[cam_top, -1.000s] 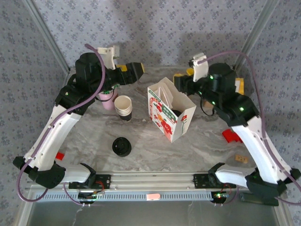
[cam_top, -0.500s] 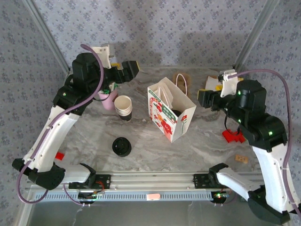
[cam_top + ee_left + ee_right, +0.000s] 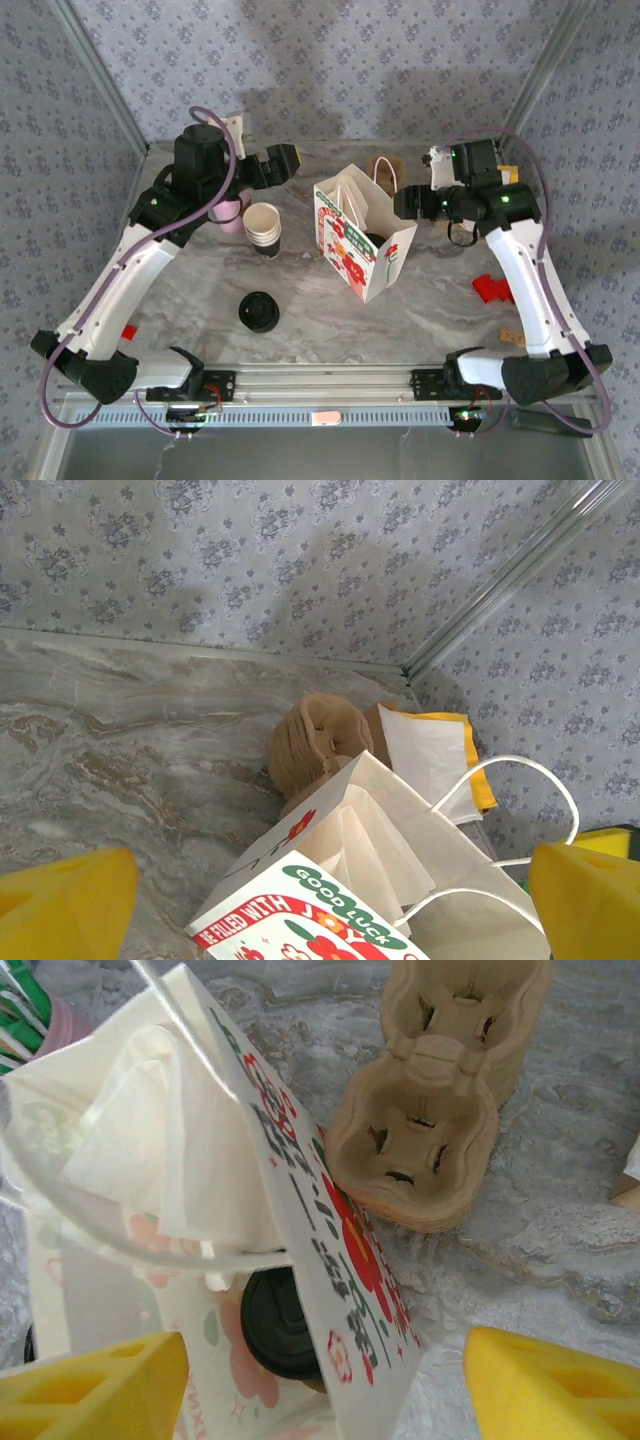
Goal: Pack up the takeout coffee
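Currently the takeout coffee (image 3: pixel 280 1325) sits inside the paper bag (image 3: pixel 350 258), its black lid visible low in the bag's mouth. The bag stands open at the table's centre. Whether the cup rests upright on the bag floor cannot be told from the lid alone.

Right gripper (image 3: pixel 325 1385): jaws wide, nothing between them, hanging just above the bag's rim at the bag's 2 o'clock. Left gripper (image 3: pixel 285 160): jaws wide and empty, at the bag's 10 o'clock, well apart from it.

Hazards noted:

1. Handle snag. A bag handle (image 3: pixel 130 1248) loops across the opening close under the right fingers. A sideways pull-away could hook it and drag or topple the bag, which looks light with a single small cup as ballast.

2. Spill. If the bag tips, the cup goes with it, and the lid's seating cannot be checked from here.

3. Rim strike. A descent by the right gripper would likely crush the thin paper wall instead of entering cleanly.

4. Neighbouring stock. The stack of lidless cups (image 3: pixel 262 228) stands at the bag's 9 o'clock, under the left arm's forward section. A low sweep there could knock it into the bag. The cardboard carrier (image 3: pixel 440 1110) lies at the bag's 12 o'clock, just behind it, limiting room for a retreat that way.

In my judgement a straight vertical lift is the safer exit.
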Robot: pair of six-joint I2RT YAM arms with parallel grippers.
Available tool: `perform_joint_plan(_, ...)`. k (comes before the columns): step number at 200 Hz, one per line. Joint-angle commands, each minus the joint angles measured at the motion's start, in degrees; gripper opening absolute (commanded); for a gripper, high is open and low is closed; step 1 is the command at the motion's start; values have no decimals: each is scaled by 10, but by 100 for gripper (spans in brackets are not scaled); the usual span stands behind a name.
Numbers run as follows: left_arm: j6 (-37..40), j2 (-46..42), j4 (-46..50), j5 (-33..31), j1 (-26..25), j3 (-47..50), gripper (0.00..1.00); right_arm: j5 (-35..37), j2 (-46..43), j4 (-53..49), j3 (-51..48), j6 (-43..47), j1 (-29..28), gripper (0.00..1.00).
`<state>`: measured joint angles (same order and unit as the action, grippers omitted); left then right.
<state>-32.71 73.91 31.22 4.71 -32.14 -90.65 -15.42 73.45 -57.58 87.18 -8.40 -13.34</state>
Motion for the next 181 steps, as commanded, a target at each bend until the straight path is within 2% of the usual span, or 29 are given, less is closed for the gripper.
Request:
perform_joint_plan(1, -5, -22, -18, 7, 3, -6, 100, -10, 26, 23, -9, 15, 4, 71)
perform_joint_plan(105, -6, -27, -32, 13, 3, 13, 100, -8, 48, 50, -40, 5, -24, 54)
perform_joint_plan(126, -4, -32, -32, 10, 3, 16, 100, -6, 49, 57, -47, -3, -28, 48)
perform_joint_plan(181, -7, -43, -39, 8, 6, 26, 100, 6, 49, 70, -47, -38, -47, 24)
